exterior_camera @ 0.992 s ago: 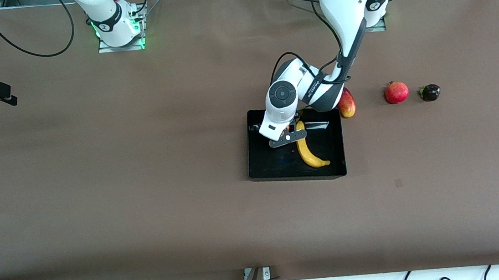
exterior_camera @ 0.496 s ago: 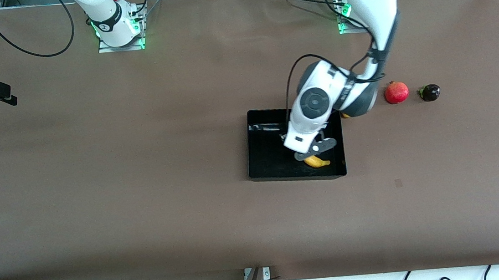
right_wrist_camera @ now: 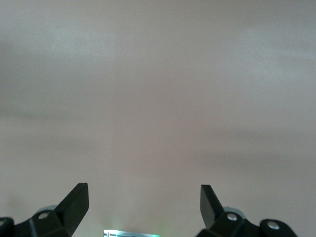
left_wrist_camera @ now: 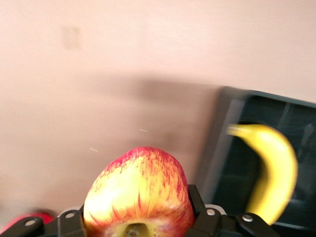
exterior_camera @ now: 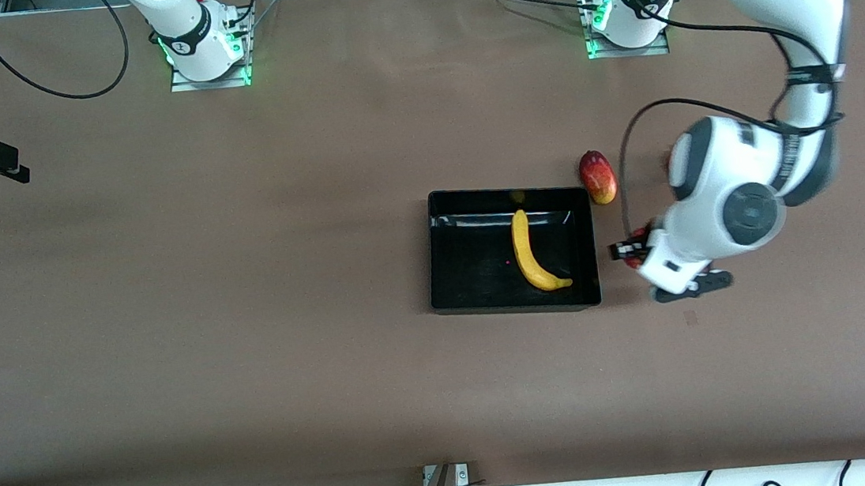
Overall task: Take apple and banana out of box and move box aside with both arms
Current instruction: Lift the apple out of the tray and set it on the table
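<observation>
My left gripper (exterior_camera: 631,252) hangs over the bare table beside the box's wall at the left arm's end, shut on the red-and-yellow apple (left_wrist_camera: 138,190). Its fingers (left_wrist_camera: 196,202) press the apple from both sides. The black box (exterior_camera: 474,267) lies mid-table with the yellow banana (exterior_camera: 533,255) flat inside it. In the left wrist view the banana (left_wrist_camera: 274,170) and the box wall (left_wrist_camera: 219,143) show past the apple. My right gripper (exterior_camera: 12,166) waits open at the right arm's end of the table, and its wrist view shows only bare table between its fingers (right_wrist_camera: 74,200).
A red-yellow mango (exterior_camera: 598,177) lies on the table just outside the box's corner, farther from the front camera than my left gripper. The left arm's white body (exterior_camera: 745,197) covers the table past the mango. Cables run along the table's near edge.
The left arm has swung from over the box out past its wall toward the left arm's end, with the apple in its grip. The banana is uncovered. The right arm has not moved.
</observation>
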`<act>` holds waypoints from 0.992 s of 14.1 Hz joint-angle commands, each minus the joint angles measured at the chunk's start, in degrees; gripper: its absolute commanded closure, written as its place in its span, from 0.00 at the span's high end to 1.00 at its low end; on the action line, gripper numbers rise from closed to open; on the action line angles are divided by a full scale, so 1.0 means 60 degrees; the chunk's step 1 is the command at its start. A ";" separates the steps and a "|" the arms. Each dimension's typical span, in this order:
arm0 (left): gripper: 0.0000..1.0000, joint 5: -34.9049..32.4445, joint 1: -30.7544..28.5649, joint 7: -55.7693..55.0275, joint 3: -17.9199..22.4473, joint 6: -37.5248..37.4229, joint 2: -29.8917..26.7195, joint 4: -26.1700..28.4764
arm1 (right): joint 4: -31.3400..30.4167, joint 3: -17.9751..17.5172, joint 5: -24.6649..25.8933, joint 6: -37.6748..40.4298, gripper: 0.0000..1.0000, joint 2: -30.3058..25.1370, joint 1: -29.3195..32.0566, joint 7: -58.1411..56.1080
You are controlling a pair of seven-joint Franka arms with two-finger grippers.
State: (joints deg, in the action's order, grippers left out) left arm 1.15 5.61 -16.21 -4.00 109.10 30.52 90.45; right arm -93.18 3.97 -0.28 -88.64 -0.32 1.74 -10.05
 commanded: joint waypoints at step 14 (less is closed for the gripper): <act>0.00 -0.1713 -0.1522 0.2072 -0.0036 0.3641 0.2193 0.0598 | 0.0208 -0.0046 -0.0203 0.0169 1.00 0.0083 0.0105 -0.0024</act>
State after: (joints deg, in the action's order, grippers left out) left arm -6.72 -3.55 -3.22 -4.46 127.31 43.18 92.23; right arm -93.18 3.97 -0.28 -88.62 -0.32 1.74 -10.05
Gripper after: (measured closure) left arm 0.304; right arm 0.000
